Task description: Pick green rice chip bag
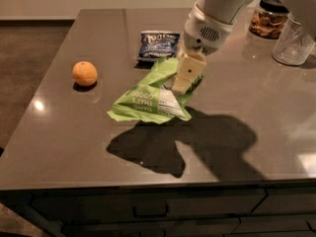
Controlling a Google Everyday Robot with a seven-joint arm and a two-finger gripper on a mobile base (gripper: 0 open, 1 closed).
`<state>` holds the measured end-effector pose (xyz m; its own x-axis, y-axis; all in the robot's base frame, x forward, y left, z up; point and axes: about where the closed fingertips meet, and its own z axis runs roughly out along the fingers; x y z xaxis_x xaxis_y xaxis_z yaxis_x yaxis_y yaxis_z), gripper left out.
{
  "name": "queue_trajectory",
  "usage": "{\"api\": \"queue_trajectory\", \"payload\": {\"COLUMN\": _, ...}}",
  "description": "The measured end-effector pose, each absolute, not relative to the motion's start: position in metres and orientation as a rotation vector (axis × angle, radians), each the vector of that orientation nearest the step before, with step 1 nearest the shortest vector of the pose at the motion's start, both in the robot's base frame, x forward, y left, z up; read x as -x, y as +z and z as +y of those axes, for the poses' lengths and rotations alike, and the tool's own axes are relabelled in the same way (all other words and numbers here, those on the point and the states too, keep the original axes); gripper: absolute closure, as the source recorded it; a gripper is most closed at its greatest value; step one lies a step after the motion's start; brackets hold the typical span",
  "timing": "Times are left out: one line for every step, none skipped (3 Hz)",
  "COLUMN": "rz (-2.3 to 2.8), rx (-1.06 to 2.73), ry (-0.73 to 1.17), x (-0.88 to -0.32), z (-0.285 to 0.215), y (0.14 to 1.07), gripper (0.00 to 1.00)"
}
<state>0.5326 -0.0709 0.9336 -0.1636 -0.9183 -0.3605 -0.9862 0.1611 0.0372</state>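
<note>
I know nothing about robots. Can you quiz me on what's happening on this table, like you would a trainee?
1. Which thing does the gripper pinch? A) the orange B) the green bag C) the blue bag
2. True or false: the jar stands beside the orange.
3. Fill in: the green bag casts a wide ___ on the table below it.
Key: 1 B, the gripper is shut on the bag's right end, mid-table. 2 False, the jar stands at the far right and the orange at the left. 3 Shadow.
</note>
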Motion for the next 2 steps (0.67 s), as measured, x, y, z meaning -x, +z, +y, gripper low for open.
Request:
{"api": "queue_trajectory", "payload": {"rz": 2.124, "rx": 1.824, "ry": 0.433, "x": -0.5317, "z": -0.0651, "y": 0.9577, "gripper": 1.0}}
{"api": "queue_trajectory", "payload": {"rz": 2.106, "rx": 1.806, "ry": 0.424, "x": -0.5375, "z": -0.0602, "y": 0.9594, "gripper": 1.0}}
